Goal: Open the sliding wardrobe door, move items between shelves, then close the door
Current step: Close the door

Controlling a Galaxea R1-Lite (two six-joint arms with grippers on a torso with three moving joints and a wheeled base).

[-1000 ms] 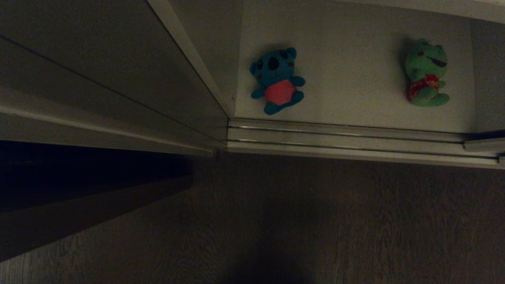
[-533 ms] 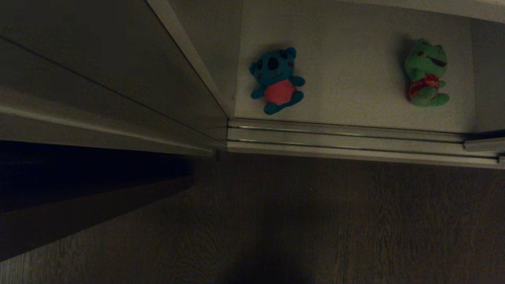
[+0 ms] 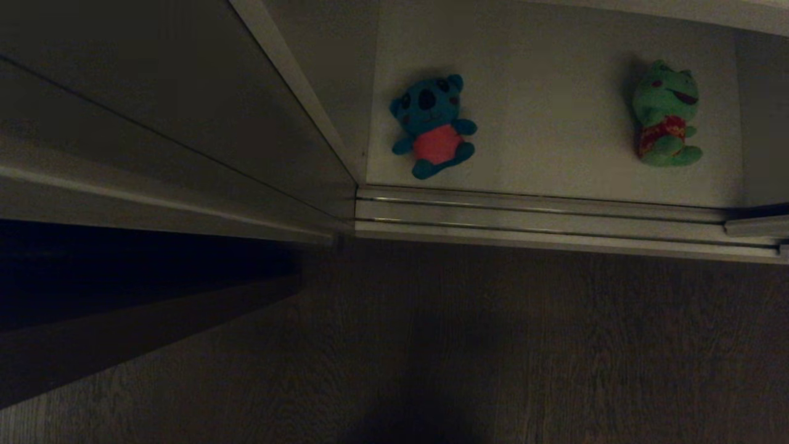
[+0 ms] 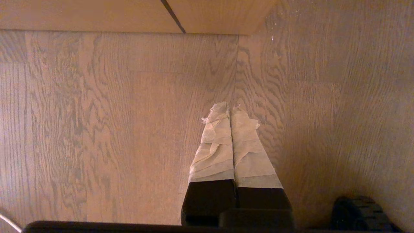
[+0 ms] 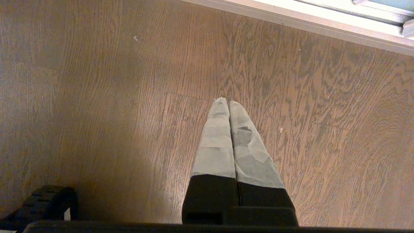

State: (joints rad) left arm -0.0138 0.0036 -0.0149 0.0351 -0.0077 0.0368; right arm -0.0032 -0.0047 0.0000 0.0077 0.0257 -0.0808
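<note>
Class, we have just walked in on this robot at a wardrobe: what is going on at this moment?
Nothing is being handled. The sliding wardrobe door stands open at the left, and the teal bear and green frog lie apart on the same white shelf. The left claw and right claw are both shut, empty, pointing down at the wooden floor.

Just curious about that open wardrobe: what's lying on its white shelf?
Two soft toys lie on the shelf: a blue bear and a green frog. The door covers whatever lies further left.
</note>
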